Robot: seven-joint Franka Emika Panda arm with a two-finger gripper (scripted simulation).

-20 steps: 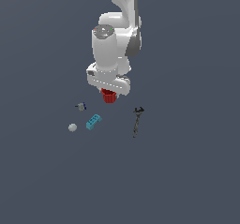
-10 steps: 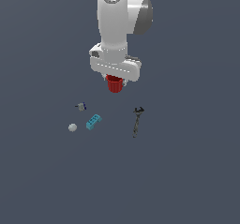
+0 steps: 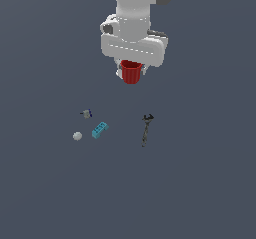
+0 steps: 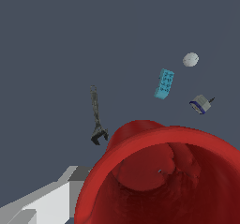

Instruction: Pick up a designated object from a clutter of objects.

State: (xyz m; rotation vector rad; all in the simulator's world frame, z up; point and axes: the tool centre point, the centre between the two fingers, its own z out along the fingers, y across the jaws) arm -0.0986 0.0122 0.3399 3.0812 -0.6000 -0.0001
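Exterior view: red ribbed cup [image 3: 131, 73], tapered, in end effector [image 3: 132, 69].

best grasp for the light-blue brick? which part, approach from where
Likely top-down, end effector closing across the narrow sides of the light-blue brick, at mid-length. It lies flat, studs up, apart from the grey ball and the small grey-blue piece, so both long faces look clear.

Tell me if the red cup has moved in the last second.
Yes. In the exterior view the red cup, held in the gripper, has risen, now sitting farther above the wrench than before.
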